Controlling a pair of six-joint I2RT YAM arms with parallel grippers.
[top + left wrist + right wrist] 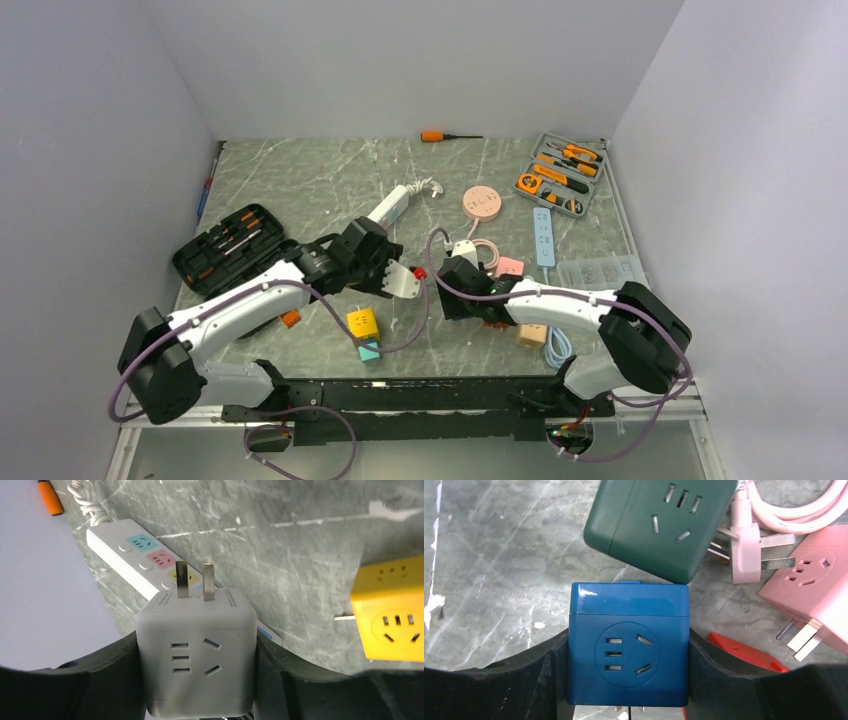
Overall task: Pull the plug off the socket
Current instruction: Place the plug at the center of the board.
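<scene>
Only left wrist shows prongs on white cube

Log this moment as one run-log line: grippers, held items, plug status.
left gripper: shut on grey cube adapter | right gripper: opening around blue cube adapter | prongs: bare, in no socket

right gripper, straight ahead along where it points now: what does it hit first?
The dark green socket cube, lying just beyond the blue socket cube in the right gripper. The blue cube's front edge would likely touch it first, though the wrist view doesn't settle their heights.
</scene>
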